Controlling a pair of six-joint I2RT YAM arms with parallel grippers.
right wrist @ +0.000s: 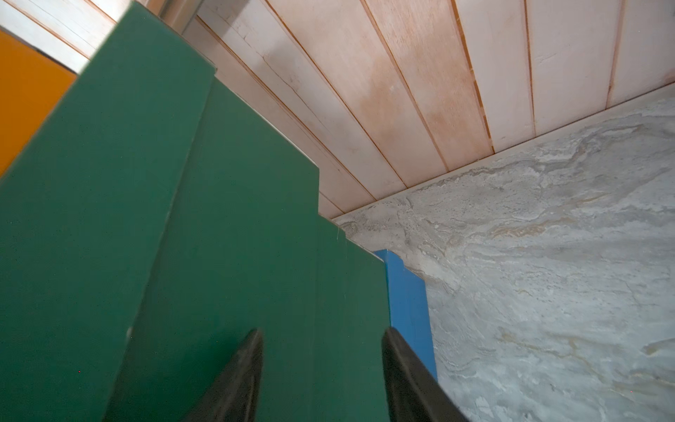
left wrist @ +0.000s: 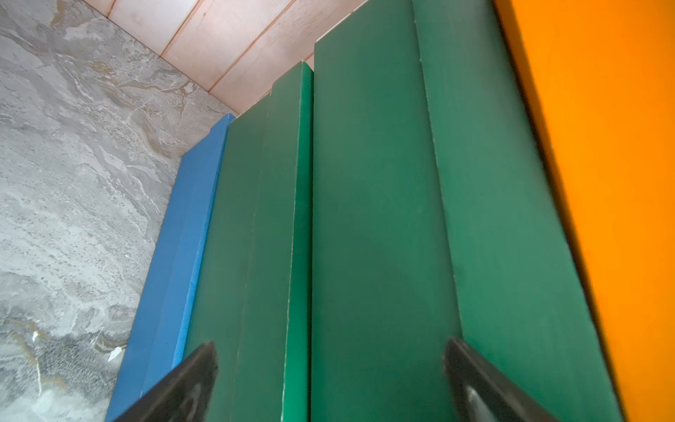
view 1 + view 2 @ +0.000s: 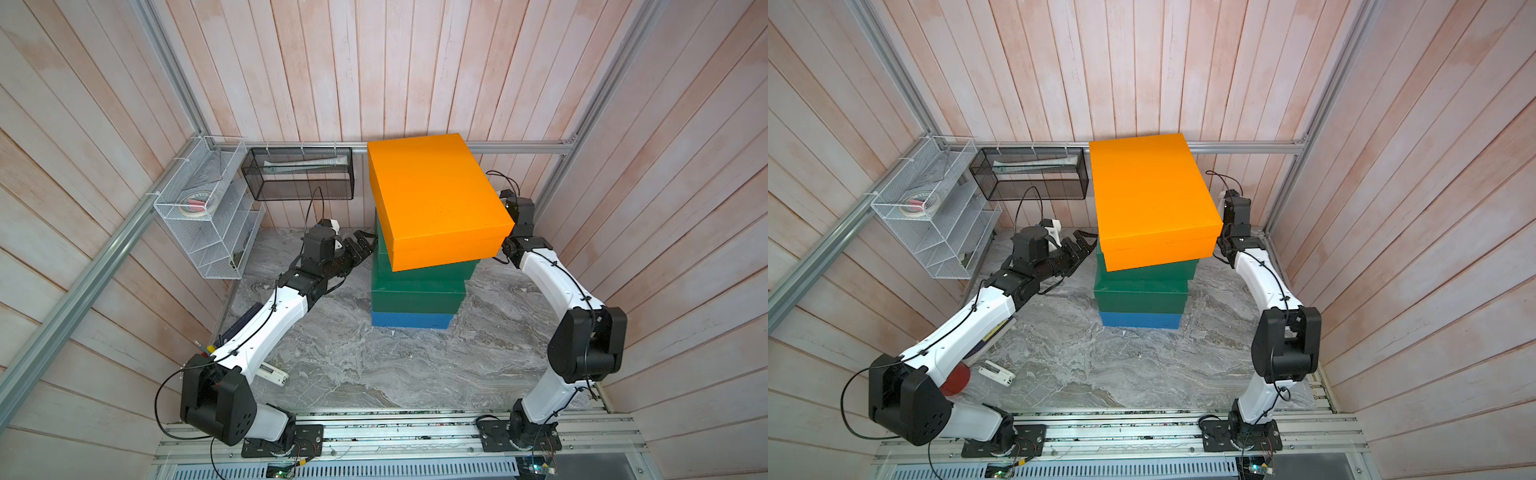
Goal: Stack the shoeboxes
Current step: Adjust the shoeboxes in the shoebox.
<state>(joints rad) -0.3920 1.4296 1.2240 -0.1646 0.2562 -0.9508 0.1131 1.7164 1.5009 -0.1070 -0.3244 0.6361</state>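
On the table, stack: blue shoebox, lower green shoebox, upper green shoebox, orange shoebox skewed on top. My left tool spread beside stack; right tool parted, pinching nothing.

orange box (grey marbled table)
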